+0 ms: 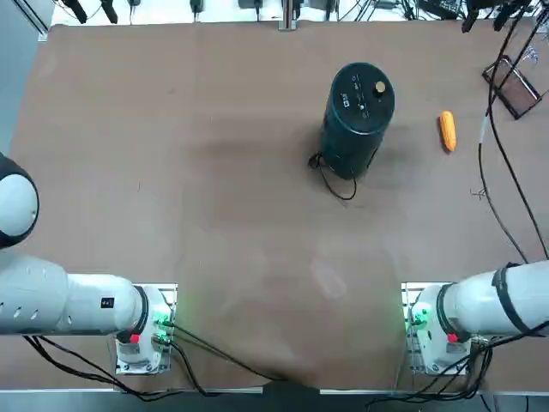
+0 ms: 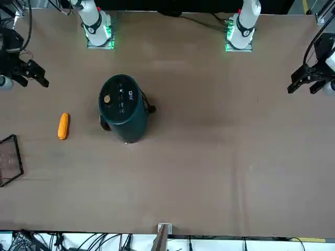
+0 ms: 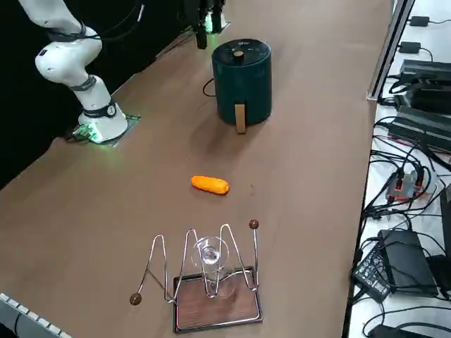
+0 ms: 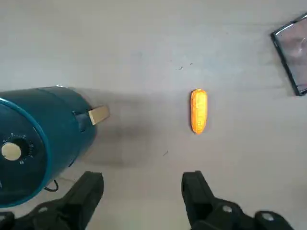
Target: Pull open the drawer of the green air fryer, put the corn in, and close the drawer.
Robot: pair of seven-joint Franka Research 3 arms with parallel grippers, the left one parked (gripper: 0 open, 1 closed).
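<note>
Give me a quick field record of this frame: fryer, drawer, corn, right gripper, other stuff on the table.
air fryer: green air fryer upright on the table
drawer: shut, handle pointing toward the corn
corn: corn lying on the table, apart from the fryer
right gripper: right gripper open, empty, raised above the table, nothing between the fingers
other: wire rack on a brown tray beyond the corn
task progress: not started
</note>
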